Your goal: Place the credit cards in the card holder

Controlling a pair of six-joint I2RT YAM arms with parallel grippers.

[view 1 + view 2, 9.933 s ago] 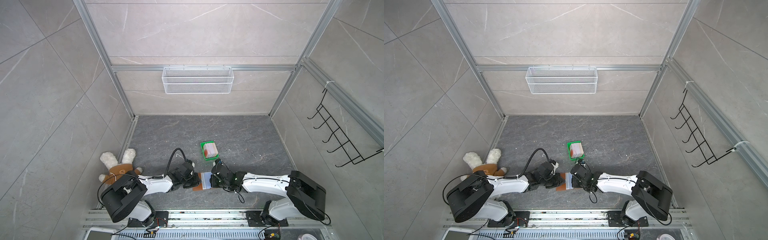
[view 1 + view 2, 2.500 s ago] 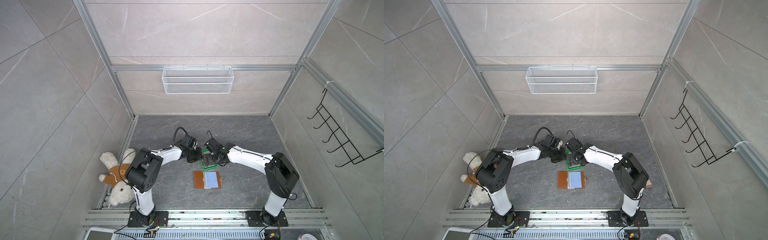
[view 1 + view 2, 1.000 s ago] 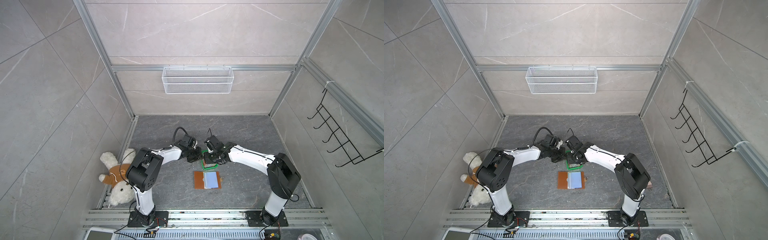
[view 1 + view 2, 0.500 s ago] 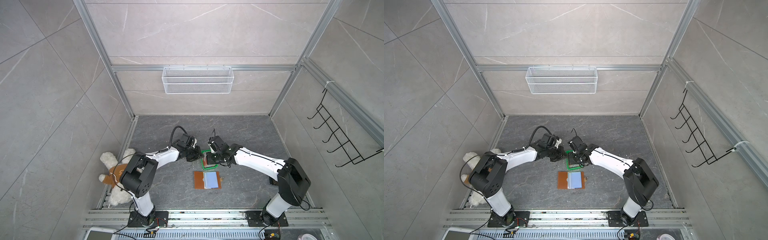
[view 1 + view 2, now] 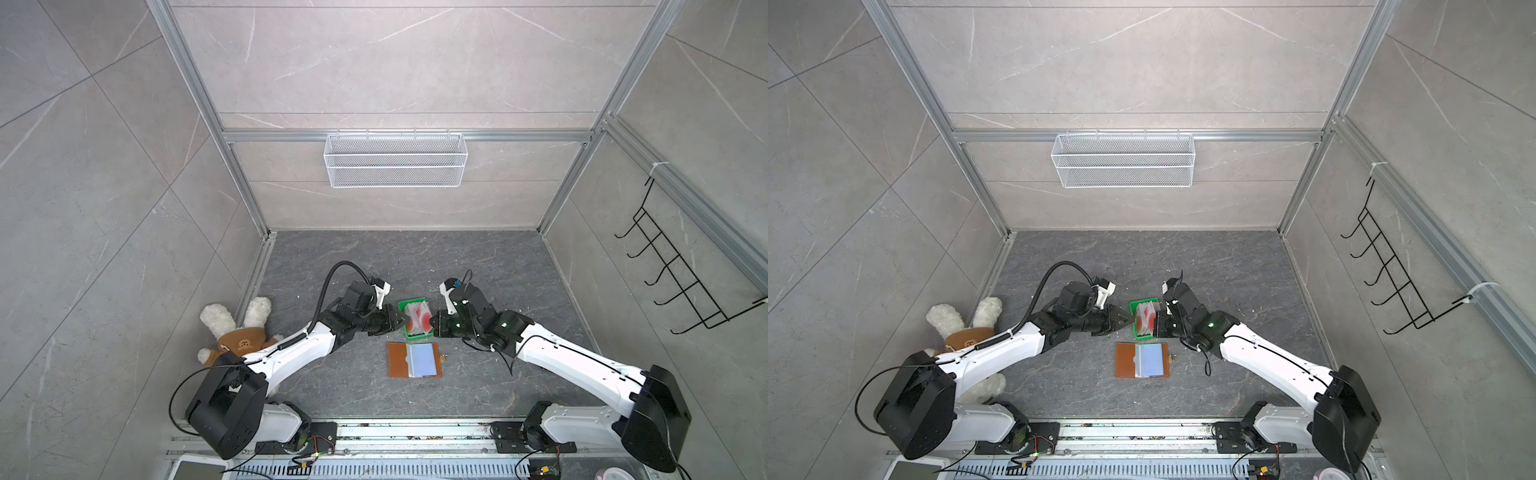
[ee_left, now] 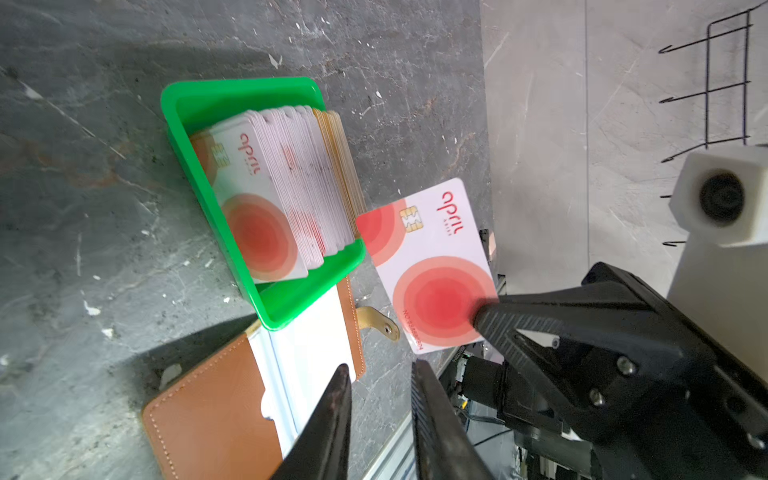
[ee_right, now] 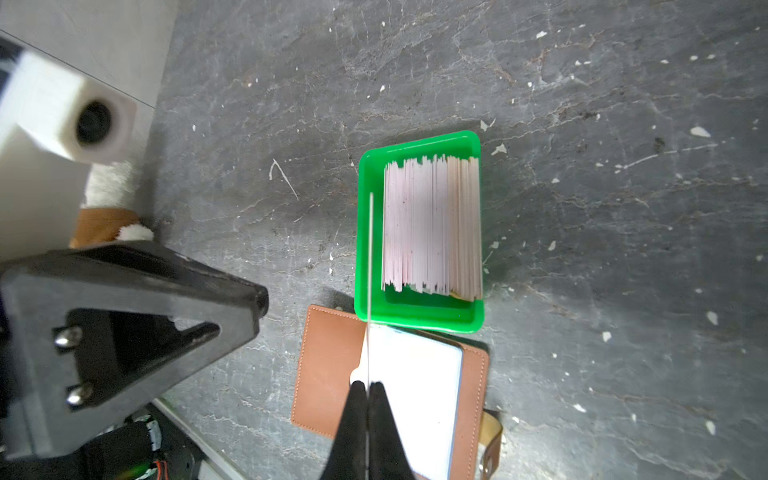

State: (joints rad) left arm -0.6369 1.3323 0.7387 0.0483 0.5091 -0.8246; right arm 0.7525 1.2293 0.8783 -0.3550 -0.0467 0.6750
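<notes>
The credit cards stand as a stack on edge in a green tray, seen in both top views. The card holder lies open just in front of the tray, tan leather with a light-blue panel. My right gripper is shut on one card, held upright above the cards in the tray. That card shows edge-on in the right wrist view. My left gripper is open and holds nothing, at the tray's left side.
A plush toy lies against the left wall beside my left arm. A white wire basket hangs on the back wall and a black hook rack on the right wall. The holder's snap tab sticks out toward the right.
The right gripper has shut on one card and drawn it out of the tray to the right. The left gripper has opened and backed off slightly to the left.
</notes>
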